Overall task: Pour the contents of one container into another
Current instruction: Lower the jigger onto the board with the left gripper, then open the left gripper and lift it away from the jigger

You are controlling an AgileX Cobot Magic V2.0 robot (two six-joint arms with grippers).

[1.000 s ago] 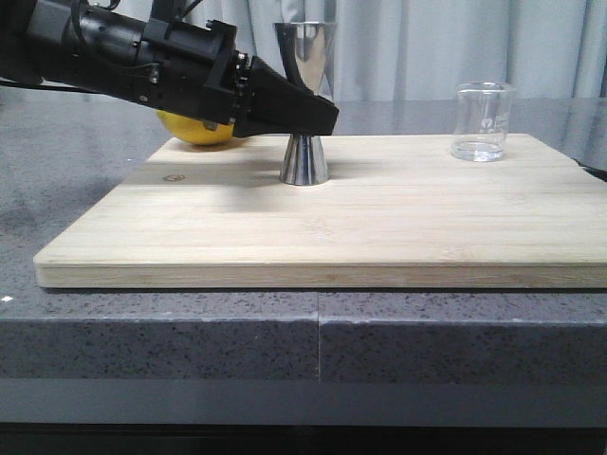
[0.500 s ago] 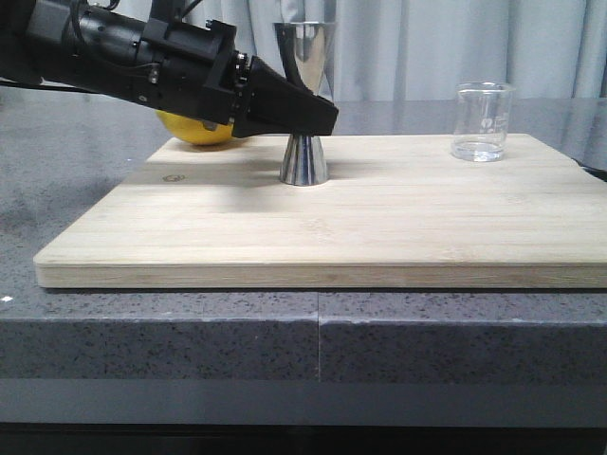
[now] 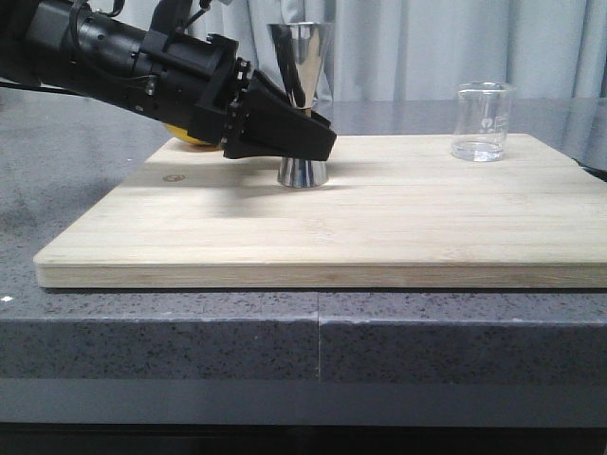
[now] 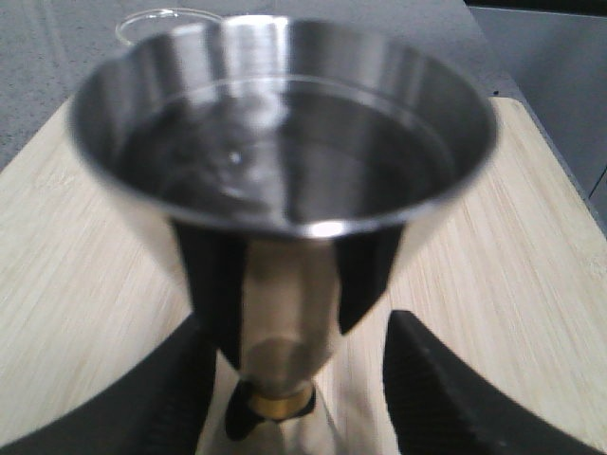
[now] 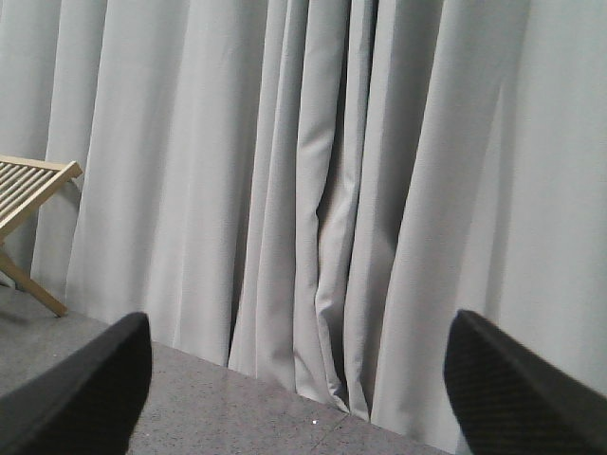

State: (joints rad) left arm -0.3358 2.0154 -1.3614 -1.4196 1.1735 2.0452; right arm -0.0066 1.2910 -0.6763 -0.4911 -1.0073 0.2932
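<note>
The steel jigger [image 3: 303, 57] stands upright on the wooden board [image 3: 360, 218], left of centre. Its wide cup fills the left wrist view, where the jigger [image 4: 285, 142] narrows to a gold waist between my two black fingers. My left gripper [image 3: 318, 142] reaches in from the left and straddles that waist. It is open, with a gap showing on each side [image 4: 299, 379]. The clear glass beaker [image 3: 483, 121] stands apart at the board's far right; its rim [image 4: 166, 17] peeks over the jigger's cup. My right gripper [image 5: 294, 379] is open, faces a curtain and is not in the front view.
A yellow lemon [image 3: 182, 142] lies on the board's far left corner, mostly hidden behind my left arm. The board rests on a grey speckled counter [image 3: 190, 332]. Grey curtains [image 3: 427, 47] hang behind. A slatted wooden frame [image 5: 28, 190] shows in the right wrist view.
My left gripper has dropped lower, hiding more of the lemon. The jigger's top has shifted a little to the left. The beaker has not moved.
</note>
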